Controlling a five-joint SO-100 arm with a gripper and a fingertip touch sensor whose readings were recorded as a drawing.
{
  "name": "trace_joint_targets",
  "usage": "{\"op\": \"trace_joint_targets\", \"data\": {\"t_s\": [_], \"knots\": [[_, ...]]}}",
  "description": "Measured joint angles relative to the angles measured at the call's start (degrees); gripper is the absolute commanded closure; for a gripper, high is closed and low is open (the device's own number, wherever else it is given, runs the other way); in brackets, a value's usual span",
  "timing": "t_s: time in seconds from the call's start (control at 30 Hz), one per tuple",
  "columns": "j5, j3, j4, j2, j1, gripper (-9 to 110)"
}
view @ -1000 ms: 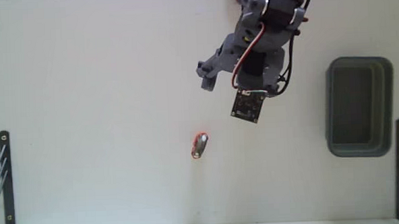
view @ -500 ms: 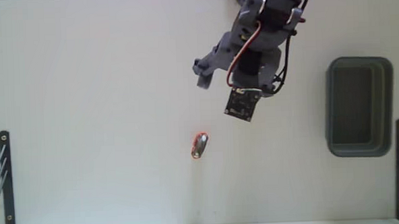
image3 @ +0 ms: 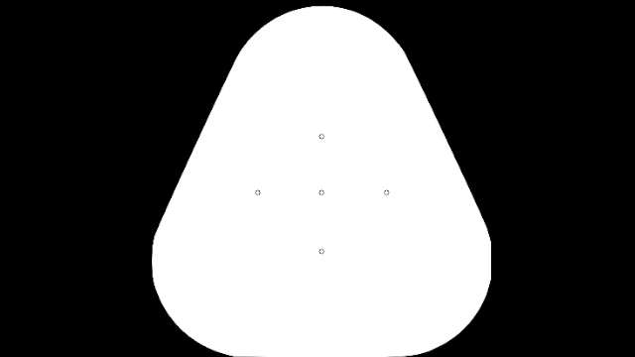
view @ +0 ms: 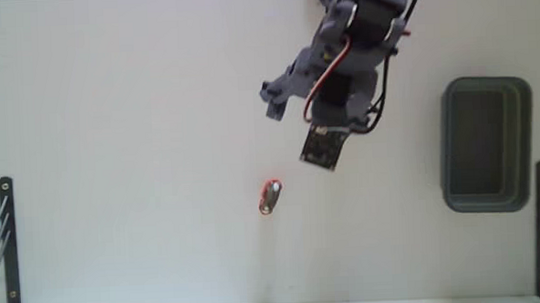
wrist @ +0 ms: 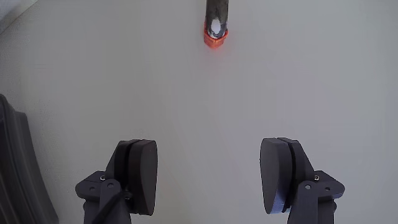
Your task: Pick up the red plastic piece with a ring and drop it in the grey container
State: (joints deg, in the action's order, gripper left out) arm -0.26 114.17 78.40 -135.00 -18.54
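1. Hanging over the white table (view: 114, 131), the gripper (wrist: 208, 177) has its two fingers (wrist: 140, 174) spread wide w/ nothing between them.
2. The red plastic piece with a ring (wrist: 215, 22) lies flat on the table, straight ahead of the fingers in the wrist view, well apart, not touching either one.
3. In the fixed view the red piece (view: 270, 197) sits below & a bit left of the arm (view: 339, 66).
4. The grey container (view: 487, 144) is far off to the right of the fingers in the fixed view, near the table edge.
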Motion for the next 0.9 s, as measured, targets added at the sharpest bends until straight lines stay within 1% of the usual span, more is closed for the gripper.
{"op": "trace_joint_targets", "data": {"t_s": [0.4, 0.9], "knots": [[0.0, -1.3, -8.5, 11.2, 0.0, -9], [0.0, -8.9, -15.8, 26.6, 0.0, -9]]}}
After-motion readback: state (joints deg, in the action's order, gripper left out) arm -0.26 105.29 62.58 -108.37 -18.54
